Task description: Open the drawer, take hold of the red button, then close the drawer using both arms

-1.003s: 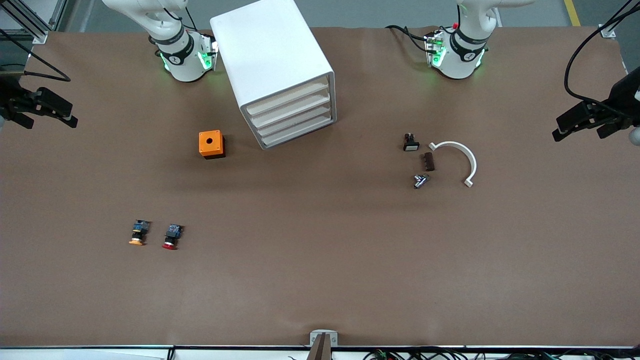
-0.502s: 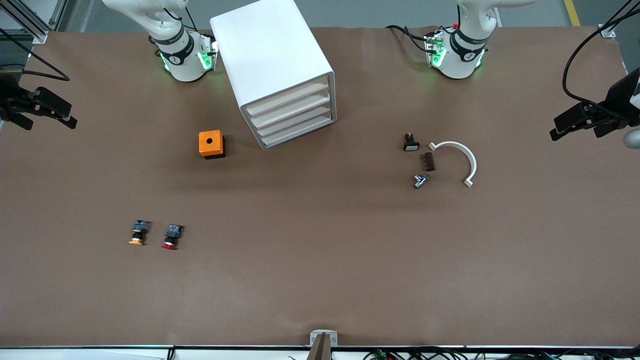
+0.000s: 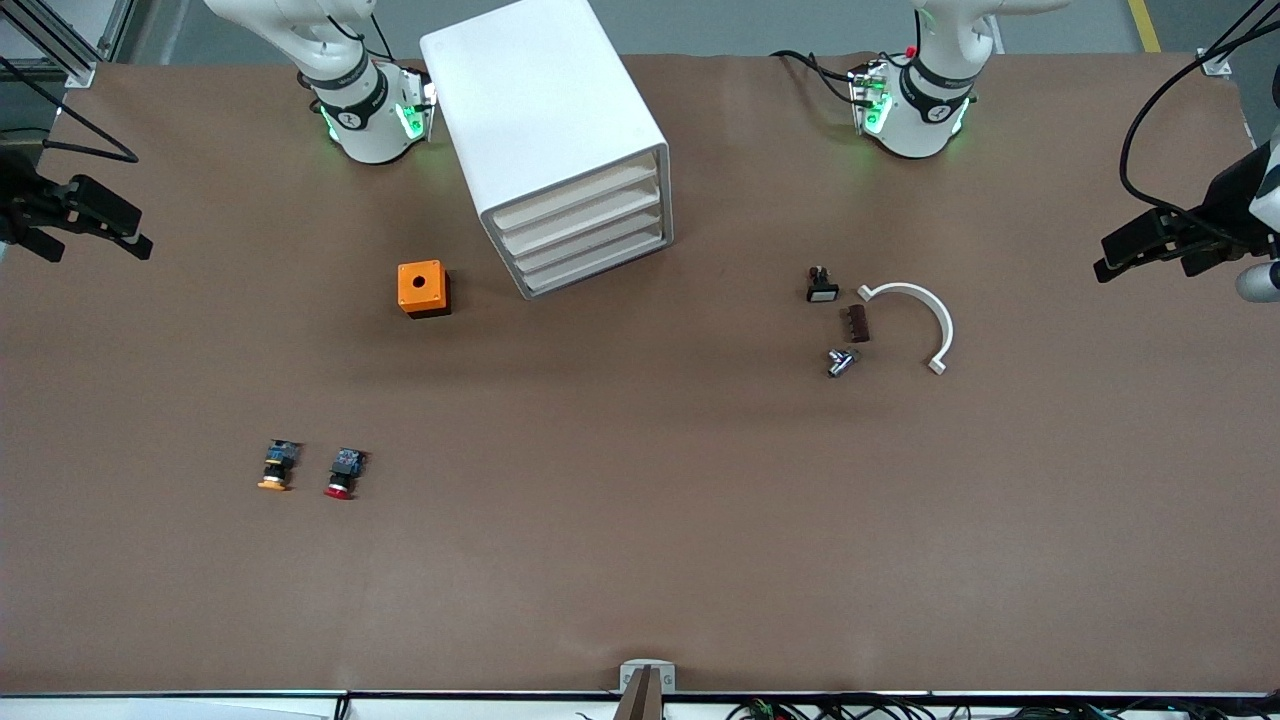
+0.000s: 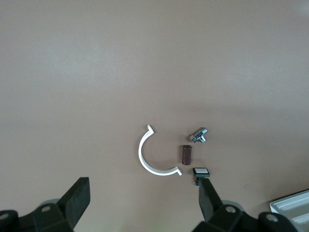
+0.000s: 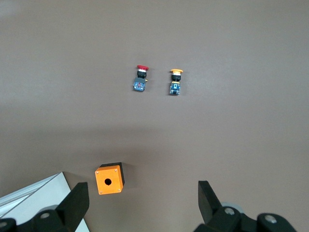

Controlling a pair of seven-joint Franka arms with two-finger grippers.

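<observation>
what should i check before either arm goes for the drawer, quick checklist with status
1. Drawers on the drawer unit shut, none pulled out: ok, so opening is the first step.
2. Left gripper open and holding nothing, up at the left arm's end of the table: ok.
3. Right gripper open and holding nothing, up at the right arm's end of the table: ok.
4. Red button in the open, lying on its side beside the orange button, the two apart: ok.
5. Strip of table right in front of the drawers bare; orange box sits off to one side: ok.
6. Handle or lip on the drawer fronts to grip: cannot tell.
</observation>
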